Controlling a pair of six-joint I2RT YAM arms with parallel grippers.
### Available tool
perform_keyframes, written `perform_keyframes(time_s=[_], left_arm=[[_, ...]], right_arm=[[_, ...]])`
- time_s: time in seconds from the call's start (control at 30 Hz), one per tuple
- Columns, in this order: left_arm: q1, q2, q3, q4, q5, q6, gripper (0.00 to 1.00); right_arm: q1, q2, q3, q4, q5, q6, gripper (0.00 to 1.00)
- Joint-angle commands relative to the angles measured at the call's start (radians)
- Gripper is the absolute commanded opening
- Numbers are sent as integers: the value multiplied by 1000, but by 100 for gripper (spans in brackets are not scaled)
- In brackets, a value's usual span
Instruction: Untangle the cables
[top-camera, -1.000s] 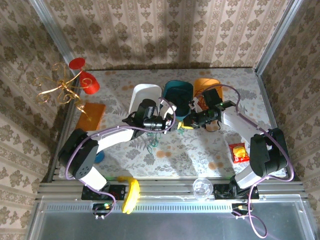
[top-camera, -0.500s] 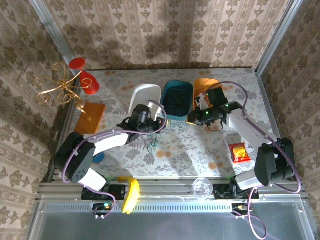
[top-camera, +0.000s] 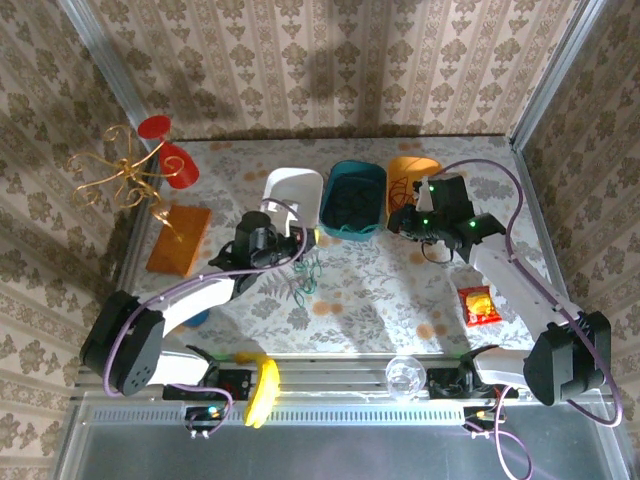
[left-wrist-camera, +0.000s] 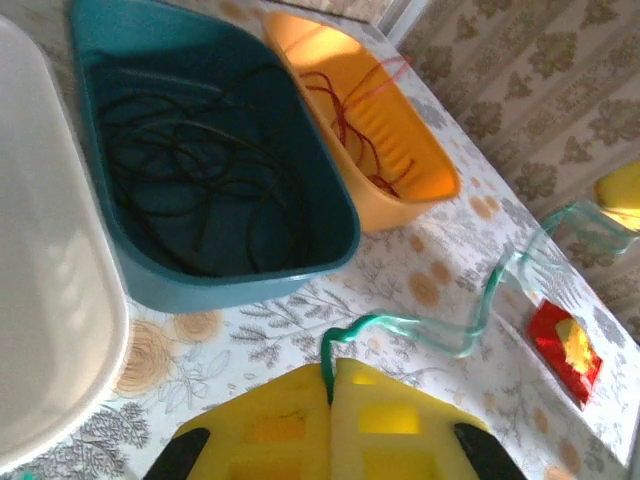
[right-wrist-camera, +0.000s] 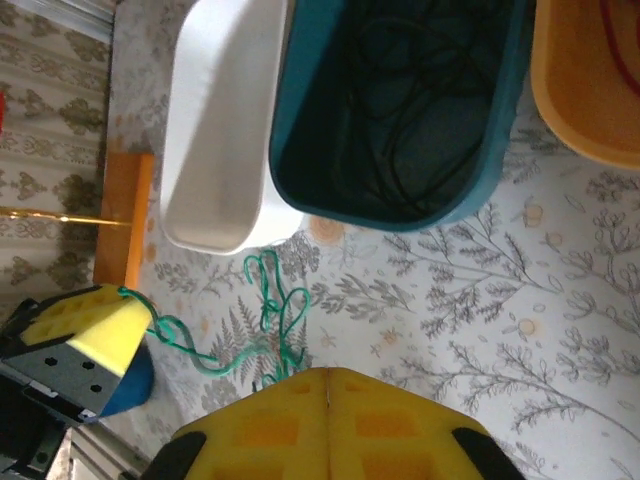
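Observation:
My left gripper (top-camera: 306, 238) is shut on one end of the green cable (left-wrist-camera: 470, 338); the strand is pinched between its yellow fingertips (left-wrist-camera: 290, 420). The rest of the green cable (top-camera: 305, 277) trails in loops on the floral table, in front of the white bin (top-camera: 291, 197). A black cable (left-wrist-camera: 195, 170) lies coiled in the teal bin (top-camera: 372, 197). A red cable (left-wrist-camera: 355, 115) lies in the orange bin (top-camera: 392, 168). My right gripper (top-camera: 402, 220) hangs at the orange bin's near end; its yellow pads (right-wrist-camera: 400, 430) are shut on the green cable too.
A red snack packet (top-camera: 478, 305) lies at the right. An orange block (top-camera: 180, 238) and a gold stand with red cups (top-camera: 130, 175) are at the left. A blue object (top-camera: 198, 316) sits beside the left arm. A clear cup (top-camera: 405, 375) and a yellow object (top-camera: 265, 390) rest on the front rail.
The two grippers, close together a second ago, have drawn apart: the left moved left with the green cable, the right moved right and back toward the orange bin.

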Motion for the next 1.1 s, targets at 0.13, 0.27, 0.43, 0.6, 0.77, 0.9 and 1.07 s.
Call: perform_keyframes(time_s=[0.13,0.27,0.43,0.6,0.77,0.9,1.07], left_arm=[[174,-10,-12,104,-197,-232,0],[242,61,23,168,-296,-303,0],[264,230,136,121,-318,-348,0],[248,327,182,110,-359,-384,4],[187,289,241,79,-430,-262,64],[113,206,281,14,-508,-101,80],[39,73,214,-102,-635,-13,86]], right_arm=[[102,29,73,45,166,-13,51],[106,6,46,61,220,4,52],[106,-3,43,21,213,-19,52],[106,-40,24,-9,217,-46,52],[143,-41,24,-37,194,-96,52],[234,-12,28,-34,202,-140,52],[397,165,120,-67,191,-238,52]])
